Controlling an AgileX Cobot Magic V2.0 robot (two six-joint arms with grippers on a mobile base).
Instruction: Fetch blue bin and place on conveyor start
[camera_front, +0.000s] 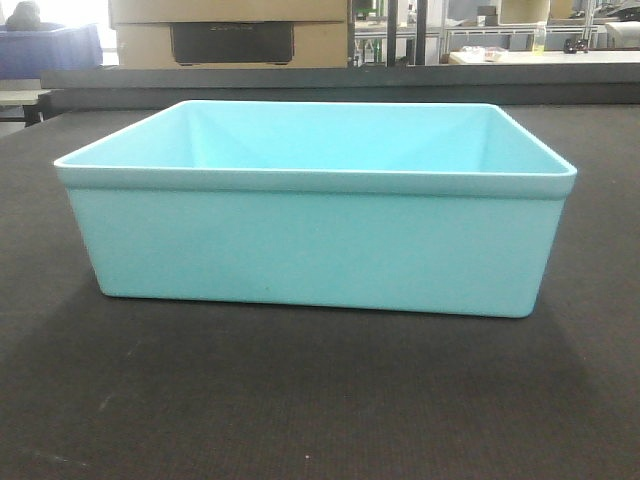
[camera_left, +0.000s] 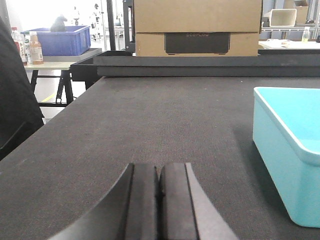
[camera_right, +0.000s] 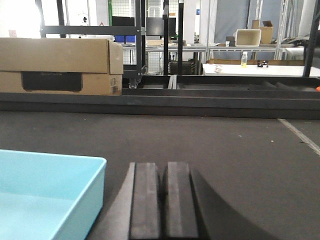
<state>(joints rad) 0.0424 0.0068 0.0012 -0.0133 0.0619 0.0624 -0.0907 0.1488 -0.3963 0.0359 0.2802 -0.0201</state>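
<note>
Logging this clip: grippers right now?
Left gripper: closed, empty, beside the blue bin.
Right gripper: closed, empty.

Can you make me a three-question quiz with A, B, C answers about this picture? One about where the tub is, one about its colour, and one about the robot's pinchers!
1. Where does the blue bin sit?
A. On the dark conveyor belt
B. On top of a cardboard box
C. Up in a gripper

2. What colour is it?
A. Red
B. Light aqua-blue
C. Yellow

3. How are the left gripper and right gripper?
A. Both shut, holding nothing
B. Both clamped on the bin
C. Both wide open

Answers:
1 A, its base rests flat on the belt.
2 B, walls and inside are all pale aqua.
3 A, each pair of pads is pressed together beside the bin.
</note>
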